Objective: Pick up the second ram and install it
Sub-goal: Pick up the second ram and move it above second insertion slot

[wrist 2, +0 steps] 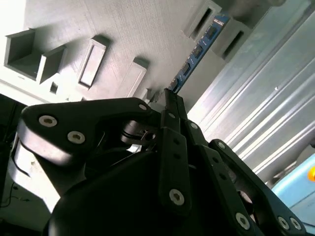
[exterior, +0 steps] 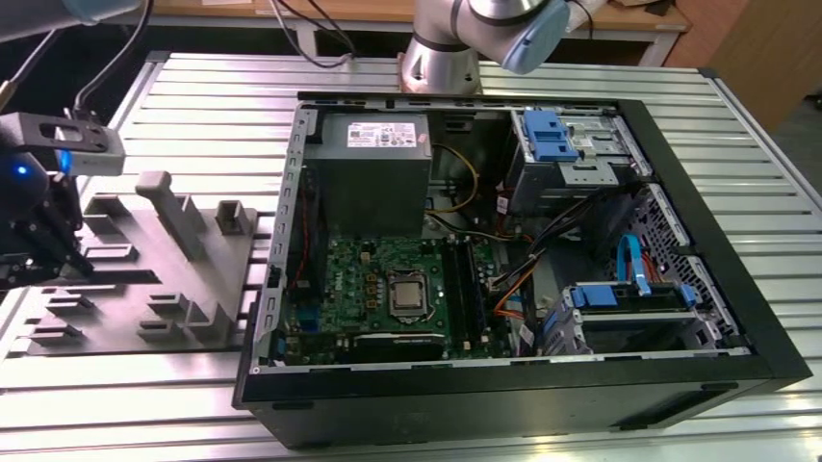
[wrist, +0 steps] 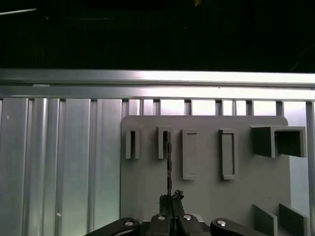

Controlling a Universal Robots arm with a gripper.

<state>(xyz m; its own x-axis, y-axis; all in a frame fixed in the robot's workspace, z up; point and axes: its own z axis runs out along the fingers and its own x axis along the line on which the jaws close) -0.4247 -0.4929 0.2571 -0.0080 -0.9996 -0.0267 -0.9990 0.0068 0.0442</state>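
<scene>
First wrist view: end effector (wrist: 170, 197) is closed on the near end of the second ram (wrist: 169, 162), seen edge-on. The ram's far end is held above the grey holder (wrist: 206, 196) on the table (wrist: 59, 157). Exterior view: the holder sits beside the open computer case (exterior: 514, 390), on the exterior view's left.

We see the second ram (wrist 2: 197, 51) as a thin blue stick with dark chips, standing on edge. Its far end is held above the grey holder (wrist 2: 123, 29), and its near end is pinched between the jaws.
</scene>
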